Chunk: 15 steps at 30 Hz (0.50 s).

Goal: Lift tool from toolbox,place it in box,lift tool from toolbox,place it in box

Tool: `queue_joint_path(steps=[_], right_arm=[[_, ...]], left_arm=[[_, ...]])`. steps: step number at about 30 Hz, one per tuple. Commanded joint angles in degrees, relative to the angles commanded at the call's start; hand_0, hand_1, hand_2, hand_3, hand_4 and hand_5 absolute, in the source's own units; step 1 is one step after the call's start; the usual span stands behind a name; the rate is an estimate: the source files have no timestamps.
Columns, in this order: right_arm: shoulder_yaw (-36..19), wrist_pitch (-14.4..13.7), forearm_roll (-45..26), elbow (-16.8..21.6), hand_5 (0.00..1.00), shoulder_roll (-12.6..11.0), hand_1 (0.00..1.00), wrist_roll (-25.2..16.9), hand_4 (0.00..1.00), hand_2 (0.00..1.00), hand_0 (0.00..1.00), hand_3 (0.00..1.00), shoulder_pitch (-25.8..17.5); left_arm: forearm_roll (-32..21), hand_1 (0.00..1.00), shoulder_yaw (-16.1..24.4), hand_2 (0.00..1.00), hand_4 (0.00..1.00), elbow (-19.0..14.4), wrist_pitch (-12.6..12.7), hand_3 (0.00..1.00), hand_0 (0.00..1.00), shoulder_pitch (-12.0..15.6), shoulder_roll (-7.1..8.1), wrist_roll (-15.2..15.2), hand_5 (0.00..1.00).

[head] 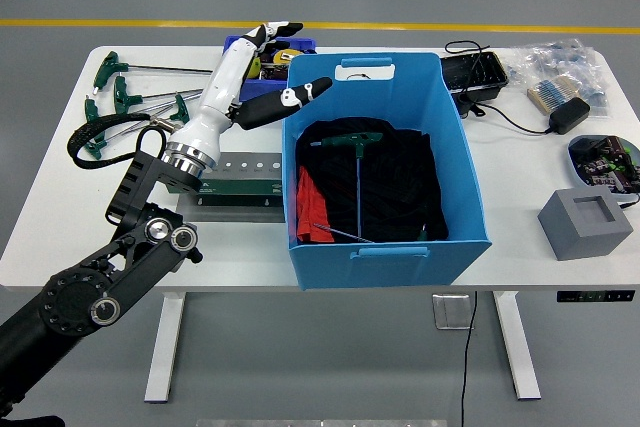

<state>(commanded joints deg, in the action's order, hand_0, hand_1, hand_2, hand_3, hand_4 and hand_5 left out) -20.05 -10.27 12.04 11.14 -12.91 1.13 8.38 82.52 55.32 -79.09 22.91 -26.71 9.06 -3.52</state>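
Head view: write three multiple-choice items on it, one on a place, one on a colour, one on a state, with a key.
1. Where does the T-handle wrench with the green grip lie?
A. in the blue bin
B. on the floor
C. in the left hand

2. What colour is the small tray behind the hand?
A. red
B. blue
C. white

3. How is the left hand?
A. fisted
B. gripping a wrench
C. open, holding nothing

Key: 1 A, it rests on dark cloth in the bin; 2 B, its rim is blue; 3 C, its fingers are spread above the table.

One T-handle wrench [352, 143] in box [455, 162]
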Motion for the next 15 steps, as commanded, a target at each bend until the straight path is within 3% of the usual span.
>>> queue_joint_path(steps=[4,7,10,15], right_arm=[[0.7,-0.1,-1.3,0.0,0.700,0.0,0.666,-0.3,0.770,0.720,0.681,0.569,0.2],[1.3,-0.1,-2.2,0.0,0.700,0.0,0.666,-0.6,0.770,0.720,0.681,0.569,0.4],[2.1,-0.1,-3.9,-0.1,0.699,0.0,0.665,-1.0,0.770,0.720,0.679,0.568,0.3],[1.3,0.0,-1.8,0.0,0.700,-0.1,0.665,-0.5,0.770,0.720,0.679,0.567,0.6]], left_arm=[[-9.8,0.720,5.0,0.823,0.951,-3.2,-1.6,0.757,0.712,4.9,1.95,-1.6,0.716],[-11.4,0.720,8.8,0.823,0.951,-5.4,-3.0,0.757,0.712,9.8,2.09,-2.4,0.716],[-10.6,0.706,12.8,0.813,0.936,-6.1,-5.8,0.758,0.714,14.6,0.65,-1.3,0.742],[-9.8,0.719,15.9,0.821,0.932,-5.4,-8.2,0.766,0.731,17.5,-2.13,-0.3,0.773]])
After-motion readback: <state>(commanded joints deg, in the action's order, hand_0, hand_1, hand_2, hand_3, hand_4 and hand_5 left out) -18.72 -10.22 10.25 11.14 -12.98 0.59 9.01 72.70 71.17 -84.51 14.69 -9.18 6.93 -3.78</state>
